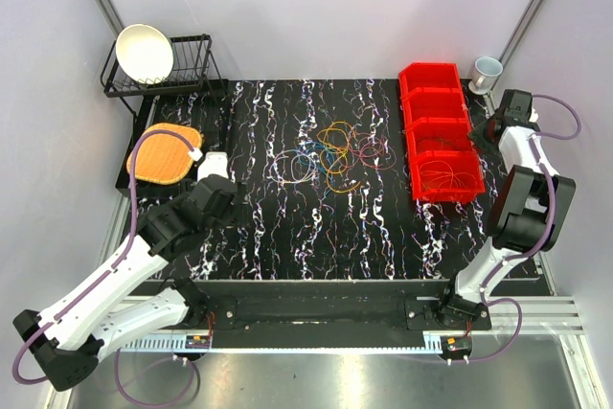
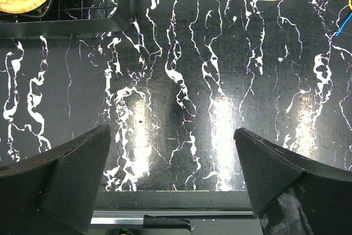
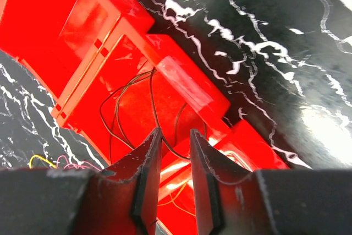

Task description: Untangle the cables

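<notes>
Progress looks partial. Most of the cables (image 1: pixel 330 152) lie in a loose knot of overlapping loops near the middle of the table (image 1: pixel 287 246), with yellow, orange, blue, red and purple strands crossing one another. A few wires sit apart in the red bins (image 1: pixel 431 79) at the right: pale yellow loops (image 1: pixel 450 177) in the nearest compartment and a dark wire (image 3: pixel 118 108) in the one under the right tool (image 3: pixel 175 133). That tool hovers above the bins, jaws narrowly apart with a dark wire visible between them. The left tool (image 2: pixel 170 130) gapes wide and empty over bare table, just short of the tangle. Judging by the heap, most of the separating remains.
</notes>
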`<state>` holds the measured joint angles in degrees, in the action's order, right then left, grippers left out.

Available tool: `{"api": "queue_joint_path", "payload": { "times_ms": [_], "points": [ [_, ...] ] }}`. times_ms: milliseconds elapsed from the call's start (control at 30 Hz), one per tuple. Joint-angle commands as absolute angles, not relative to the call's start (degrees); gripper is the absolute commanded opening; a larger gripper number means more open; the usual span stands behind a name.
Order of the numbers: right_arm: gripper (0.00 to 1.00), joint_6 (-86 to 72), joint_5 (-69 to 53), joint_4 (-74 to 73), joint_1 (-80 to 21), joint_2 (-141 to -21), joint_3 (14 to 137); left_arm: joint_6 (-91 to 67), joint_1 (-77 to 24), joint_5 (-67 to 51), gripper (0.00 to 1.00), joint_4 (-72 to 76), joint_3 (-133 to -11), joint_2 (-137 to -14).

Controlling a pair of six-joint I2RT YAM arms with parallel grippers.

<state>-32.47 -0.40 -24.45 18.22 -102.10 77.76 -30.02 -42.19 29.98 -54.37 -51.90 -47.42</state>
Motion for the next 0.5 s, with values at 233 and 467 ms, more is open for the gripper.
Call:
{"api": "queue_joint_path", "payload": {
  "times_ms": [233,467],
  "points": [
    [0.32,-33.2,-5.5,-20.6,18.0,-105.0,78.2,-29.5,-42.4,30.8,0.99,-52.1,-51.8,-48.2],
    [0.45,-32.4,-2.6,-24.8,18.0,-101.0,80.9,-29.5,-42.5,30.6,0.99,-52.1,-51.9,-48.7]
  ]
}}
